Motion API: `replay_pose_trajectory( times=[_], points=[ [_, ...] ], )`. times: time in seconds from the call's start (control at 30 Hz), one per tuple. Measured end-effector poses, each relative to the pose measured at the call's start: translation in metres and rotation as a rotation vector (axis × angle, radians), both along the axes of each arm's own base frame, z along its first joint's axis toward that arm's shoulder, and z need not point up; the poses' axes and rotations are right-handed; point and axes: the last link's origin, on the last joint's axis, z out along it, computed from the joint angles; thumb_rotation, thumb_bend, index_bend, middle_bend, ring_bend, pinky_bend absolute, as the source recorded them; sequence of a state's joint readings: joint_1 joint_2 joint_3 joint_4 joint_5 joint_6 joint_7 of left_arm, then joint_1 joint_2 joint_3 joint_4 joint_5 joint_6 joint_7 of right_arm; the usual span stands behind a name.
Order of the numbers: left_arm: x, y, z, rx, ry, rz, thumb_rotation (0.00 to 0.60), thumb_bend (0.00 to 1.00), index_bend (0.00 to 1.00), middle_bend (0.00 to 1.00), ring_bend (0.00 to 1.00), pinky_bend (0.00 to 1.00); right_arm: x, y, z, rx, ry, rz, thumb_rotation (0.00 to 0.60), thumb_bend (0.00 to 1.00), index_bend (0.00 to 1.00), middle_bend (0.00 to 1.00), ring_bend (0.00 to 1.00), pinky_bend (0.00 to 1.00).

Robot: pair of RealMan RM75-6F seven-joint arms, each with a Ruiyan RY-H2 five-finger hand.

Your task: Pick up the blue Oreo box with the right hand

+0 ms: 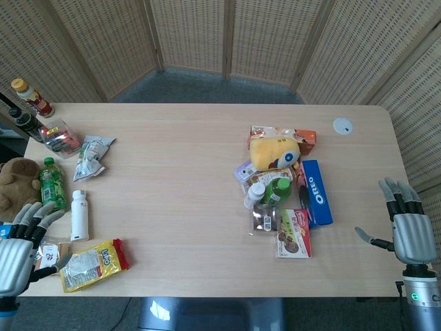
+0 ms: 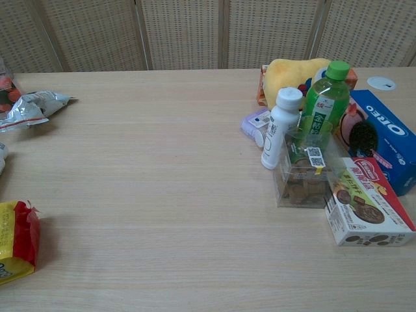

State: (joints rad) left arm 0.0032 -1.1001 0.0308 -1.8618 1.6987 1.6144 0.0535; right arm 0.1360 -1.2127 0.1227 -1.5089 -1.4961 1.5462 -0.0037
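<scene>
Oreo box is found lying flat on the worktop, at the right edge of a clutter of snacks, with its long axis running from twelve to six o'clock in the head view. From the right hand it lies at about ten o'clock, with a strip of bare worktop between the two; nothing is touched by that hand, and its fingers are seen spread and holding nothing. The left hand, far off at nine o'clock from the box, is likewise spread and empty, so the right hand is by far the nearer.

The box's right long side faces open worktop, and it is judged that an approach from three o'clock would meet no obstacle. On its left side it is crowded: a green bottle and a cookie box are set just beside it, the latter seemingly touching or overlapping its lower corner. At ten o'clock a yellow plush is placed near its top end. The worktop's right edge is close behind the hand, so room for swinging outward is limited.
</scene>
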Motion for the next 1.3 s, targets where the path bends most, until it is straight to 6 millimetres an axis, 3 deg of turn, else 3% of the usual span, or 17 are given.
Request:
replay_pose_trajectory(
  times=[0.7, 1.13, 1.3],
  points=[
    [0.006, 0.002, -0.001, -0.03, -0.023, -0.043, 0.6, 0.25, 0.19, 0.13, 0.0, 0.0, 0.013, -0.003, -0.001, 0.016, -0.002, 0.02, 0.451, 0.11, 0.0, 0.0, 0.0, 0.0],
    [0.002, 0.011, -0.004, -0.101, -0.017, -0.113, 0.6, 0.24, 0.21, 0.13, 0.0, 0.0, 0.042, -0.024, -0.035, 0.1, -0.011, -0.005, 0.453, 0.11, 0.0, 0.0, 0.0, 0.0],
    [0.002, 0.011, -0.003, -0.104, -0.026, -0.14, 0.6, 0.24, 0.21, 0.13, 0.0, 0.0, 0.043, -0.035, -0.047, 0.117, -0.032, -0.043, 0.454, 0.11, 0.0, 0.0, 0.0, 0.0]
  ],
)
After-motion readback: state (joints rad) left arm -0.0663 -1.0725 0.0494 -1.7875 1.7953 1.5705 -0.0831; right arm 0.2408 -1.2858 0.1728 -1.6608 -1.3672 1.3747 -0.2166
